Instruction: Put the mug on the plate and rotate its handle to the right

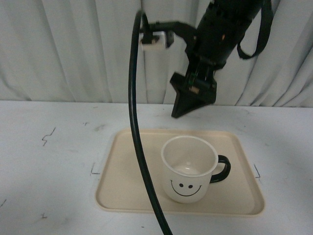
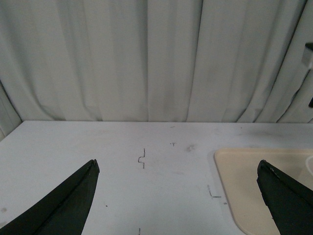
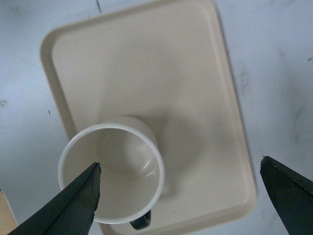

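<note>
Inspecting the work area, I found the cream-white round mug with the black smiley face (image 1: 190,169) standing upright on the flat beige rectangular plastic plate (image 1: 122,188). It sat slightly right of the plate's middle and nearer its front edge, well inside the low rim. The face looked towards my body camera. The mug's thick glossy black looped handle (image 1: 222,169) projected to my right.

My right claw (image 3: 180,162) hung above the plate, well clear of the mug. Its jaws were spread wide and held nothing. From its wrist camera the mug's open mouth lay below one fingertip, with no contact made. My left claw (image 2: 177,162) was likewise spread wide and empty. It was off to the left over the pale grey bench (image 1: 49,161), with only a corner of the plate at the edge of its view. A black cable (image 1: 133,122) drooped across the front view, crossing the left part of the plate; whether it touched anything could not be established.

Assessment: placement appeared complete, and the handle's heading appeared to satisfy the requirement. The step in hand was therefore the release and clearing of the right arm. The next move called for a clean retreat, keeping the fingertips off the rim so the mug was not turned or tipped. Should the handle be judged short of true right, a small corrective twist would be needed.
</note>
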Controlling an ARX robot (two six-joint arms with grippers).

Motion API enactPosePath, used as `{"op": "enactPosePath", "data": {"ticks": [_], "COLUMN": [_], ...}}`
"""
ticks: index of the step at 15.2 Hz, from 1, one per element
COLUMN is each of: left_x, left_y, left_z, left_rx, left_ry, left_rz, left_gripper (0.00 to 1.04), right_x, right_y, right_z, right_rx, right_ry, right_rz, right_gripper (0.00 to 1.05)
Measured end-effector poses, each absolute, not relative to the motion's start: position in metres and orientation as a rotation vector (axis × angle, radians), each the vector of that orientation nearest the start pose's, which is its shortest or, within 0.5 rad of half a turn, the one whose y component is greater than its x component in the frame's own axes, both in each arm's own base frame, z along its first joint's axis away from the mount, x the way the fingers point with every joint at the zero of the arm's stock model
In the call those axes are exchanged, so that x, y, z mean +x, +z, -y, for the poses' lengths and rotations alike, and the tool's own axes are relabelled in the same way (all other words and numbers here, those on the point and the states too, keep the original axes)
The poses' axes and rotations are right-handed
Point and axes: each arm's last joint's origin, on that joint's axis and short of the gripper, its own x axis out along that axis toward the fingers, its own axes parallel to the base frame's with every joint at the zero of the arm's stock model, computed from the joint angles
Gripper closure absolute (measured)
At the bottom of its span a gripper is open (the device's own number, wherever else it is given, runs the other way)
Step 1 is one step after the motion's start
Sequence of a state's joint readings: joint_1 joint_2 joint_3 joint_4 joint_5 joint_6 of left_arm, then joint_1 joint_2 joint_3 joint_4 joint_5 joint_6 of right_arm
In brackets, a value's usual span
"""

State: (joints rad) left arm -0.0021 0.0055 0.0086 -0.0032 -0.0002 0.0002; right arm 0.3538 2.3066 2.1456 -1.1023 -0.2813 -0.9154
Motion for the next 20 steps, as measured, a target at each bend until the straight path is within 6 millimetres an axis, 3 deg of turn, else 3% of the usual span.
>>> {"op": "enactPosePath", "data": {"ticks": [1,2,3,5,7,10,14,20], "left_x": [0.098,0.098,0.098,0.098,0.098,0.098,0.098,0.098], "left_y": [0.166,0.166,0.166,0.166,0.166,0.166,0.166,0.166], "left_z": [0.000,0.000,0.000,0.000,0.000,0.000,0.000,0.000], "left_rx": [0.000,0.001,0.001,0.000,0.001,0.000,0.000,0.001], "left_ry": [-0.002,-0.003,-0.004,0.002,0.002,0.001,0.000,0.000], "left_rz": [0.000,0.001,0.000,-0.001,-0.001,-0.001,0.000,0.000], "left_gripper": [0.07,0.07,0.07,0.07,0.07,0.07,0.07,0.07], "right_x": [0.449,0.452,0.441,0.413,0.380,0.335,0.291,0.242], "right_y": [0.235,0.235,0.232,0.220,0.215,0.209,0.192,0.179], "right_z": [-0.180,-0.178,-0.168,-0.140,-0.101,-0.066,-0.055,-0.028], "right_rx": [-0.842,-0.850,-0.729,-0.481,-0.228,-0.068,-0.025,-0.016], "right_ry": [0.963,0.691,0.444,0.158,0.023,-0.042,0.011,-0.018], "right_rz": [-0.793,-0.639,-0.531,-0.367,-0.169,-0.003,0.018,-0.004], "right_gripper": [0.11,0.18,0.27,0.42,0.59,0.78,1.04,1.03]}}
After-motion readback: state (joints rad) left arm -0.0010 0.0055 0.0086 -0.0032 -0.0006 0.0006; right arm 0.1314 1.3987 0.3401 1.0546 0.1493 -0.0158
